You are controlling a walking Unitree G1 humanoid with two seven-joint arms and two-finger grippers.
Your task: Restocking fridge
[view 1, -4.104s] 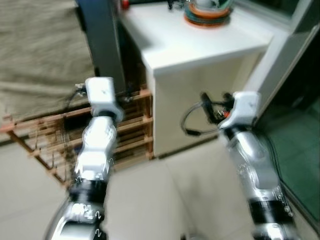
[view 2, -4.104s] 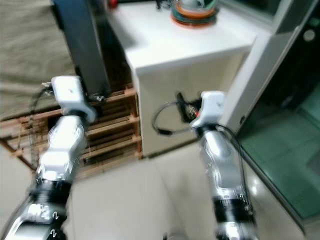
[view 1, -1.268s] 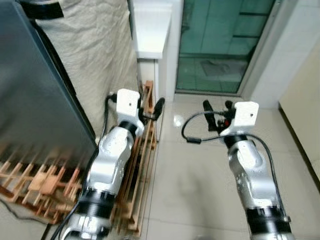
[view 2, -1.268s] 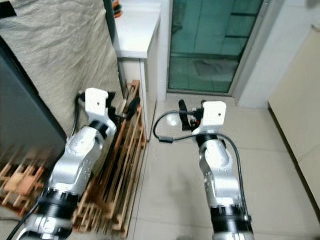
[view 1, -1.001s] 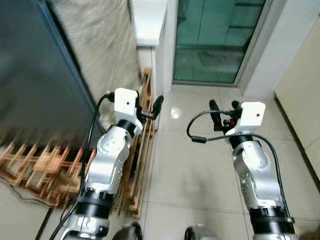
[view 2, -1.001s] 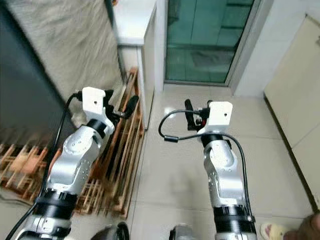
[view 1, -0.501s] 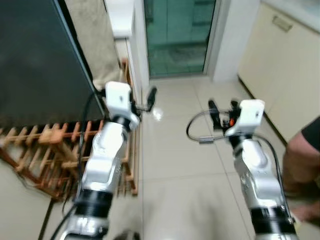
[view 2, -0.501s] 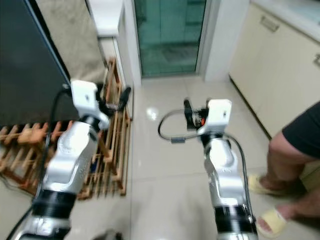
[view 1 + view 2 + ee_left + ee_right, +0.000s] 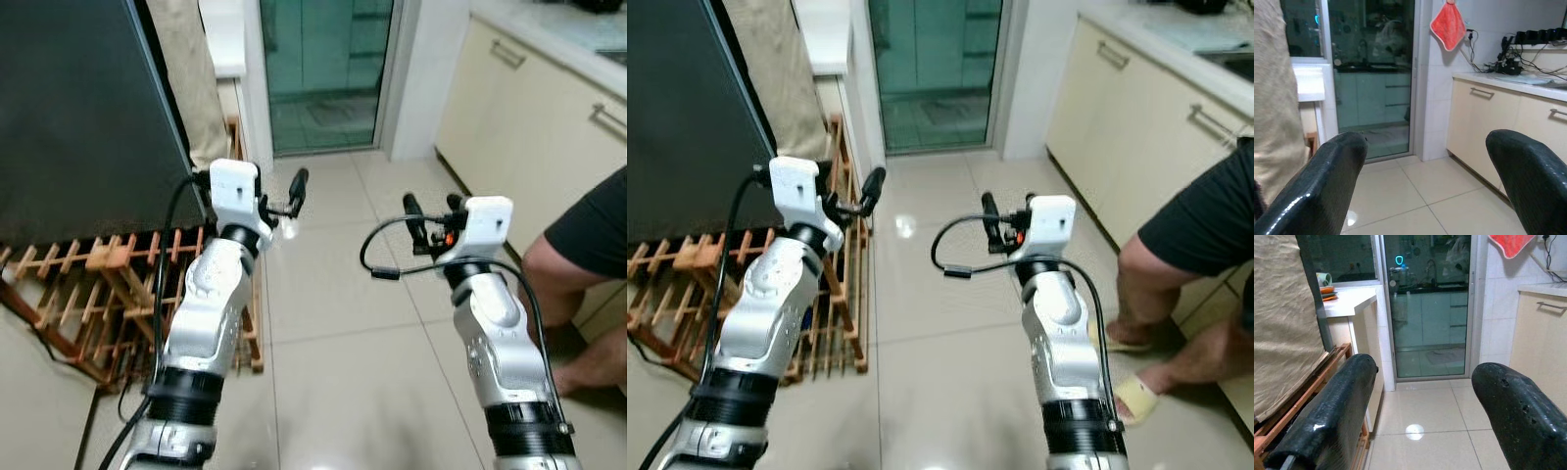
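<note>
Fridge (image 9: 78, 117), dark-fronted, stands at far left, door closed. Left gripper (image 9: 294, 191) held forward over pale floor tiles (image 9: 323, 294), fingers (image 9: 1317, 196) spread, holding nothing. Right gripper (image 9: 431, 211) likewise raised, fingers (image 9: 1327, 416) parted, empty. Wooden rack (image 9: 98, 294) sits on floor just below fridge, beside left arm; slots appear bare. Glass door (image 9: 323, 69) far ahead. Cream cabinets (image 9: 529, 127) at right. Person's leg (image 9: 568, 284) near right arm. Red cloth (image 9: 1448, 25) hangs on wall.
</note>
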